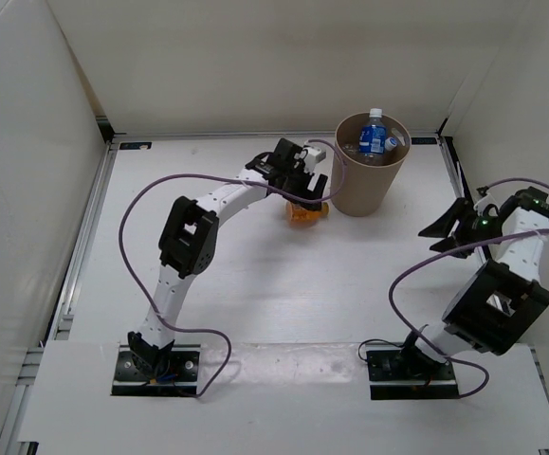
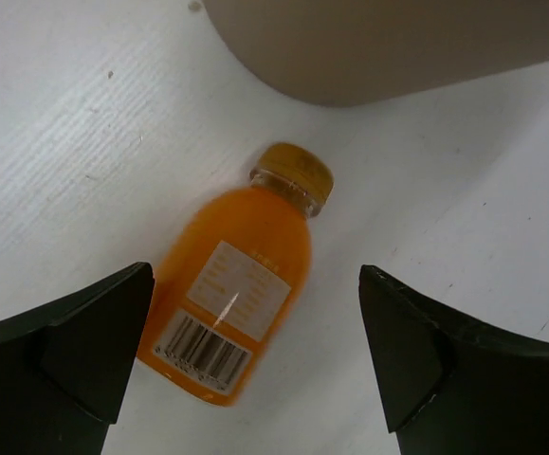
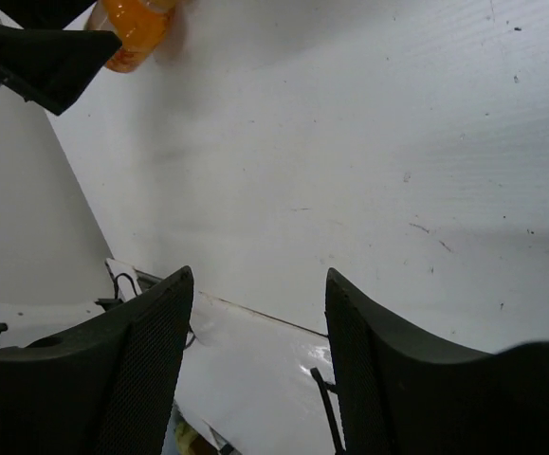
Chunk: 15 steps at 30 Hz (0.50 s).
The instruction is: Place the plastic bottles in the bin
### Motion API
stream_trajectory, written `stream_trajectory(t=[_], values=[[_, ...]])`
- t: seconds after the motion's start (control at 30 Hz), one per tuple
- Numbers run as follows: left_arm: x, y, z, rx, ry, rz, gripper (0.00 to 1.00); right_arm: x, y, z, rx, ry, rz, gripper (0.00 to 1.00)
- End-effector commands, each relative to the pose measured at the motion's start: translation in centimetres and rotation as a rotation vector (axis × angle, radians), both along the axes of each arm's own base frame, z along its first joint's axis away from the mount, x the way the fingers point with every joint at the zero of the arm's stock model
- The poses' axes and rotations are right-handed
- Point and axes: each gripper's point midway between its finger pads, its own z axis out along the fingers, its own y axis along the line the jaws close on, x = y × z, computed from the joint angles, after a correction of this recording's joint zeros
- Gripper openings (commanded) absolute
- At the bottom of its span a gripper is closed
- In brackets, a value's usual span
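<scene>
A white label on the orange bottle carries a barcode; its printed lines are too blurred to read.

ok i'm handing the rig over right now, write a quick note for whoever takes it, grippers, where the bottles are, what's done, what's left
Left gripper: open, empty, poised over the orange bottle, which lies on its side on the table just beside the bin.
Right gripper: open, empty, off at the right side of the table.
Done: the blue-label bottle and at least one clear bottle are in the bin; the exact count inside is hard to tell.
Left: grasp the orange bottle and drop it in the bin.
</scene>
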Motion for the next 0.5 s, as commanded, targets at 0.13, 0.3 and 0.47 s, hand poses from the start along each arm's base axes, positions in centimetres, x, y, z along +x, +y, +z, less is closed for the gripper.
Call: stream_trajectory(t=[0.13,0.3,0.47], values=[[-1.4,0.4,-1.5,0.048,0.098,-0.034,1.0,-0.9,-0.3,1.8,0.08,-0.006,0.016,0.61],[-1.8,0.7,-2.1,0.061,0.123,-0.012,1.0,-1.1,-0.9,1.9,0.096,-0.003,-0.007,0.63],[-1.5,0.5,-2.7,0.06,0.158,0.019,0.94,-1.6,-1.0,1.6,0.116,0.011,-0.026,0.63]])
